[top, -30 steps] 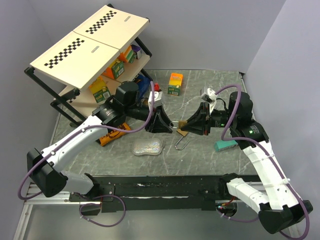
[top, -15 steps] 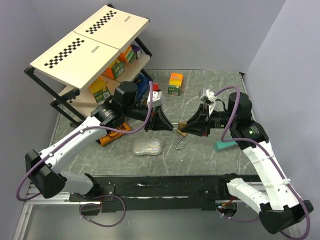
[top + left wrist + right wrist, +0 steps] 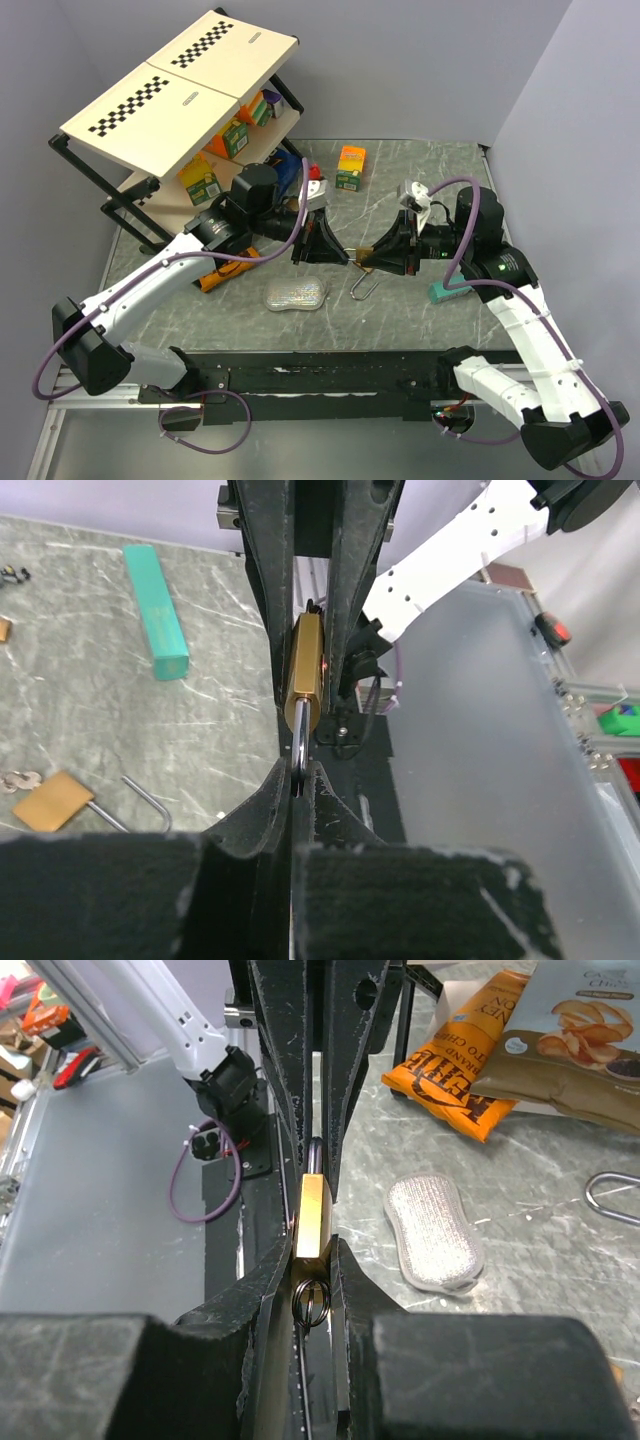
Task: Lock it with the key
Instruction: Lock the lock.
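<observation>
While the right gripper [image 3: 316, 1250] clamps the small brass padlock [image 3: 315, 1215] by its body over the middle of the grey marbled table [image 3: 400, 180], the left gripper [image 3: 296, 785] is clenched on its silver steel shackle [image 3: 298, 750]. A dark wire key ring [image 3: 311, 1300] sits at the padlock's opposite end.

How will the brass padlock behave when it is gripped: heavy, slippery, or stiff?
The padlock looks like solid brass, so it is probably heavy for its size and rigid. Its smooth sides may slip a little between the pads of the right gripper. The thin shackle, pinched by the left gripper, might pivot if pulled sideways.
</observation>
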Controlling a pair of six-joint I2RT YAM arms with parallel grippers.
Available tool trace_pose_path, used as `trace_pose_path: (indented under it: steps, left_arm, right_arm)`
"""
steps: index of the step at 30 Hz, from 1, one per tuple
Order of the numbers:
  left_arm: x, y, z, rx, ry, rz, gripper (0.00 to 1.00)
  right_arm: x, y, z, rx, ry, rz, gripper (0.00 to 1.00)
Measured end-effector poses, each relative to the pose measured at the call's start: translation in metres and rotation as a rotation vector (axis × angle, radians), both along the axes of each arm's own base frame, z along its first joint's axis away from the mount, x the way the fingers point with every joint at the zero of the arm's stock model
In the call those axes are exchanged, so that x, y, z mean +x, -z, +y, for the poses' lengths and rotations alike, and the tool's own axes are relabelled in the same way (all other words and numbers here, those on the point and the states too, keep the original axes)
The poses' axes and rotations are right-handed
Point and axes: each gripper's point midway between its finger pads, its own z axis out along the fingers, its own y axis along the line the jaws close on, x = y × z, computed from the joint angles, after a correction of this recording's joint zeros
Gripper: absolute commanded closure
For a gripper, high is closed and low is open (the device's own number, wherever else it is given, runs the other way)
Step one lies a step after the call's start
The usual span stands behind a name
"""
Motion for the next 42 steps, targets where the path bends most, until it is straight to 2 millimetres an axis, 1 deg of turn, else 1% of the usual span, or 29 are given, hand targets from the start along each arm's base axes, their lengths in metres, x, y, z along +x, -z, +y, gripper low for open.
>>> trace_pose_path:
  steps: [7,15,27,28,30,31,34,36,38,42]
  left_arm:
    - [-0.001,-0.002,-0.002,-0.002,0.0,0.047,0.99]
    - [0.0,0.001,-0.007,0.003,0.007,0.09,0.99]
    - [-0.002,0.002,-0.008,0.003,0.022,0.096,0.99]
    - [-0.002,0.002,-0.008,0.004,0.023,0.098,0.99]
    - [0.0,0.002,-0.007,0.002,0.022,0.099,0.99]
    - [0.001,0.002,-0.006,0.001,0.019,0.098,0.99]
    - [0.01,0.002,-0.004,-0.01,0.001,0.062,0.99]
    - [0.016,0.004,-0.002,-0.012,-0.008,0.027,0.99]
    - [0.022,0.008,0.002,-0.005,-0.018,-0.004,0.99]
    - [0.029,0.017,0.008,0.022,-0.034,-0.041,0.99]
  right_arm:
    - [0.001,0.002,0.001,-0.009,0.007,-0.012,1.0]
    - [0.002,0.007,0.002,-0.013,0.015,0.014,1.0]
    - [0.0,0.011,0.004,-0.019,0.006,0.039,1.0]
    - [-0.001,0.012,0.003,-0.024,0.005,0.039,0.83]
    - [-0.001,0.012,0.002,-0.034,0.005,0.032,0.58]
    - [-0.001,0.012,0.002,-0.039,0.004,0.023,0.38]
    - [-0.002,0.012,0.001,-0.051,-0.014,0.006,0.2]
    - [0.002,0.018,-0.003,-0.07,0.002,0.025,0.19]
    - [0.006,0.023,-0.013,-0.09,0.037,0.044,0.19]
    - [0.014,0.019,-0.029,-0.114,0.092,0.021,0.26]
